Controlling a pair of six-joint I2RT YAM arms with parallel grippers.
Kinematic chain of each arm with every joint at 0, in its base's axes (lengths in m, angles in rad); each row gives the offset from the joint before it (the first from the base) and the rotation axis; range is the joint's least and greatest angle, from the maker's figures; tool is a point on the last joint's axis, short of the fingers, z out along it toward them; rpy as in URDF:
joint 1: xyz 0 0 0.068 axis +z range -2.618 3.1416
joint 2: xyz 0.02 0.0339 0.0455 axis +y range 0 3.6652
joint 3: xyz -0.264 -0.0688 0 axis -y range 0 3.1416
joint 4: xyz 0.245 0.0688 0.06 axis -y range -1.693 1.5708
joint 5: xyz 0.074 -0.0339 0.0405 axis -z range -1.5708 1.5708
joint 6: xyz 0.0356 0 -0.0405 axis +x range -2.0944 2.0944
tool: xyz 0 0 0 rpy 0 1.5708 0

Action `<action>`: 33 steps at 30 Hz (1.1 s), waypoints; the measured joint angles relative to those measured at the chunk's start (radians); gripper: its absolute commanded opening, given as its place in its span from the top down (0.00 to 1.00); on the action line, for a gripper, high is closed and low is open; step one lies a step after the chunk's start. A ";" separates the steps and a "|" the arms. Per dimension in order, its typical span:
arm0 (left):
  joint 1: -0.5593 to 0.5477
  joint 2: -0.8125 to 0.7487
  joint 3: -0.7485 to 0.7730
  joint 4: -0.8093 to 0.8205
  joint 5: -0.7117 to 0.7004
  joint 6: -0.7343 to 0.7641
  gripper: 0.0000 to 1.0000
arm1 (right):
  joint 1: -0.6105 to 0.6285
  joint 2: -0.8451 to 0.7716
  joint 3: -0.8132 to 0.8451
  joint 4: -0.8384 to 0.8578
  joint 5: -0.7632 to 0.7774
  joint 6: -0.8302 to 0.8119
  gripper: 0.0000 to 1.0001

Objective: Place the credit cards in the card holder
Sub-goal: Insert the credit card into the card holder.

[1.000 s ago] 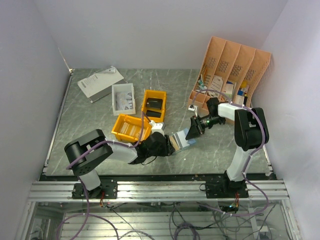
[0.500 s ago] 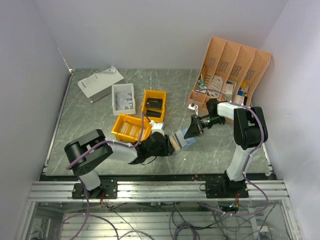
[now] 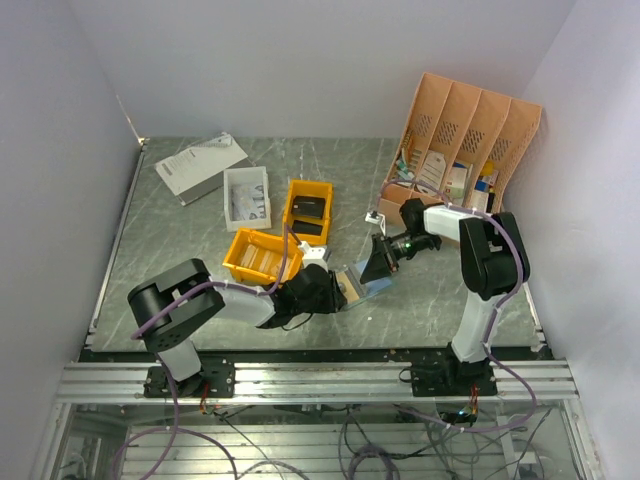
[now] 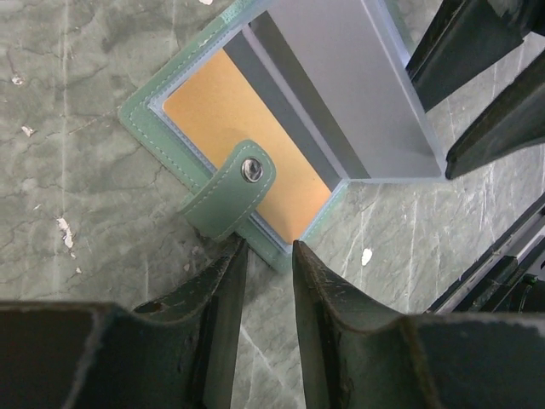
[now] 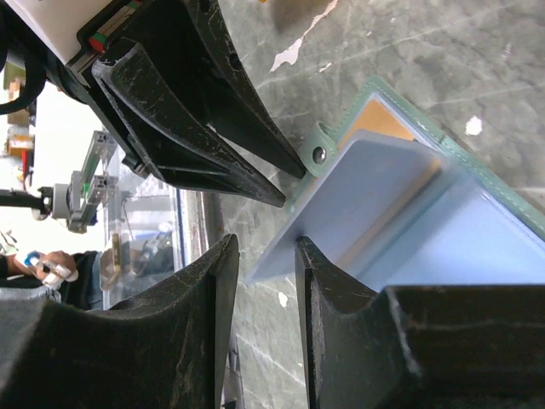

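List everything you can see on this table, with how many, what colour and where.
small grey-green folding card holder: one, light blue and tan inside, open, front centre
orange plastic bins: two, mid-table, the nearer beside the left arm
white open tray: one, left of the farther orange bin
flat white box: one, far left corner
peach slotted desk organiser: one, far right, papers inside
grey-green marbled table: one, under everything
left gripper: one, black, at the holder's near edge
right gripper: one, black, at its raised blue leaf
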 measured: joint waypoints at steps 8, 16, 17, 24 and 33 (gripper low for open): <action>0.000 -0.016 0.000 -0.037 -0.021 -0.001 0.63 | 0.064 -0.001 0.000 0.023 0.006 0.011 0.65; 0.000 -0.058 -0.002 -0.101 -0.050 0.001 0.65 | 0.084 -0.001 0.001 0.042 0.032 0.028 0.66; 0.000 -0.073 -0.003 -0.114 -0.054 0.004 0.65 | 0.083 -0.001 0.002 0.042 0.037 0.028 0.66; 0.000 -0.261 -0.003 -0.208 -0.094 0.050 0.63 | 0.082 -0.071 -0.021 0.117 0.107 0.066 0.71; 0.005 -0.206 0.026 -0.259 -0.095 0.084 0.53 | 0.084 -0.108 -0.032 0.203 0.188 0.127 0.88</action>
